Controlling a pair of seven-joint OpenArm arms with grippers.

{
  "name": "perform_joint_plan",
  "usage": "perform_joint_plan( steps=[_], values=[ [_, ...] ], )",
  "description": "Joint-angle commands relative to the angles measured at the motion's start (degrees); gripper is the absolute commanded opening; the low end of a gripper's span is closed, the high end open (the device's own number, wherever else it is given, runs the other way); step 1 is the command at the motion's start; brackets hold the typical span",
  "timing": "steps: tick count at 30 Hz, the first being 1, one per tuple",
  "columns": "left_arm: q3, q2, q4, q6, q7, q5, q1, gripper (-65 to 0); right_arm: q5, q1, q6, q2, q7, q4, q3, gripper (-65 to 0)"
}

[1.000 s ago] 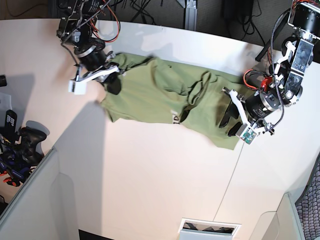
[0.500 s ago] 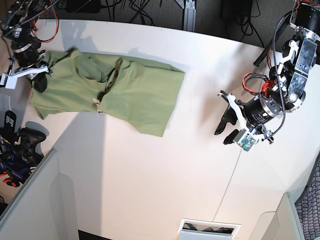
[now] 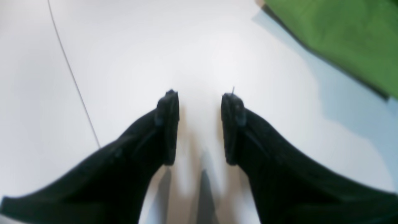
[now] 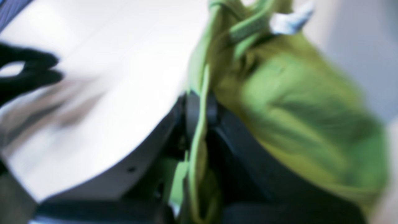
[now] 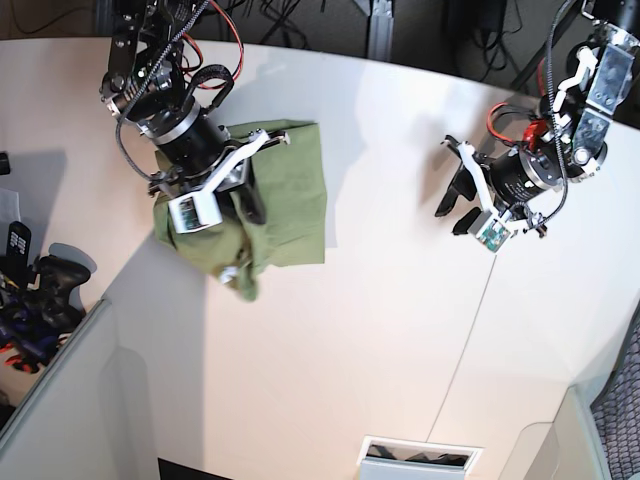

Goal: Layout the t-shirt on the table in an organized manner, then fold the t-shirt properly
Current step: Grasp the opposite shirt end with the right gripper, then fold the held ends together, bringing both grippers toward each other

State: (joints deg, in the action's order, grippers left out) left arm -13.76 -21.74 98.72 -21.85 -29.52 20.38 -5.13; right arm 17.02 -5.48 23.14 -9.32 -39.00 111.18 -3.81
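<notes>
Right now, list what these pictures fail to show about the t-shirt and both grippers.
- Base view: the right gripper and its arm cover part of the bunched t-shirt; sleeves and collar cannot be told apart.
- Right wrist view: motion blur; the white label is unreadable.
- Left wrist view: the frame edge cuts the t-shirt to one corner; the open left gripper is blurred.

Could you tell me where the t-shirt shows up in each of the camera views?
Base: the t-shirt hangs bunched at upper left, gripped by the right gripper.
Left wrist: only a green corner, top right.
Right wrist: fills the centre and right, pinched between the jaws.
Shared landmark: the white table.
</notes>
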Motion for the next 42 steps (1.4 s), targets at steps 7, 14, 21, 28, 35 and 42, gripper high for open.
perform_joint_plan(
  steps=[7,14,21,28,35,42],
  values=[
    [0.3,-0.3,0.9,0.2,1.9,0.6,0.8,-38.4,-6.1,-0.1,0.2,0.0,4.3,-8.3,10.0,-35.1],
    [0.3,-0.4,1.2,-0.2,2.5,0.0,1.3,-38.4,-5.0,0.2,0.0,1.2,6.4,-6.5,11.4,-26.0],
    [-1.7,-0.3,12.0,-9.5,2.5,3.2,1.1,-46.3,-5.7,0.9,0.0,1.3,6.4,4.5,7.3,-26.0],
    [-14.4,2.0,13.6,-9.4,3.9,-0.2,1.2,-64.6,-9.3,6.8,-0.5,1.2,8.2,3.0,-5.7,-65.0],
    [-28.3,10.5,3.8,-5.6,7.1,-10.0,4.1,-65.0,-6.3,16.4,-0.3,0.0,11.1,-15.2,-10.7,-65.0],
    [-26.5,12.5,-8.3,-3.4,9.0,-10.4,8.3,-65.0,-7.2,22.6,1.4,-3.6,13.6,-36.1,-4.1,-65.0]
  ],
)
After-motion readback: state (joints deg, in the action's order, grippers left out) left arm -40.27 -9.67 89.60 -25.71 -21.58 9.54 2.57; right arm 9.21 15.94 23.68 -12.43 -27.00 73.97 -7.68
